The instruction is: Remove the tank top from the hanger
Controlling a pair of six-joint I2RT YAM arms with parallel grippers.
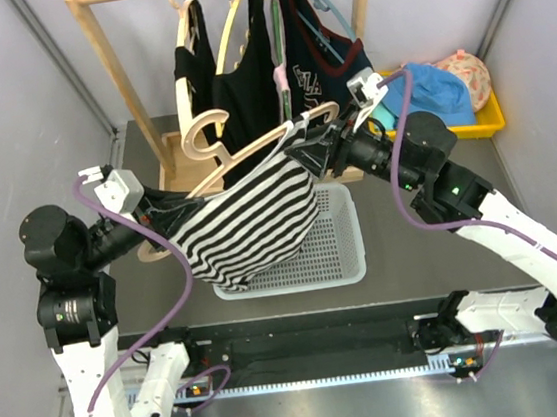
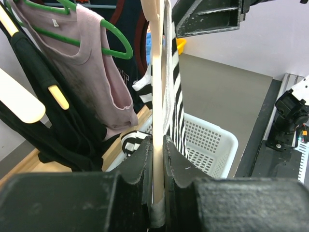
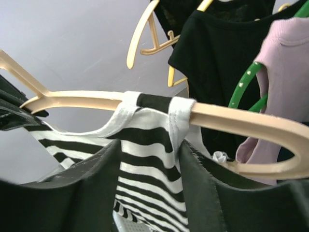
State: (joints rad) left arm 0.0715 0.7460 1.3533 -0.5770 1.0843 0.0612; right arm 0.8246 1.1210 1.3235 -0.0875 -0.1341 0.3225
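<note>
Wooden hanger (image 1: 233, 163) pinched tight in the left claw (image 2: 157, 159) at its low end, long axis slanting up toward the right claw (image 3: 147, 154). Striped tank top (image 1: 250, 222) hangs on it, over the basket (image 1: 350, 261). Right claw sits half-wide, straddling the upper strap (image 3: 177, 118), not yet pinching. That arm is nearest.

Bright even light, soft shadows; wrist-view foregrounds blurred.
</note>
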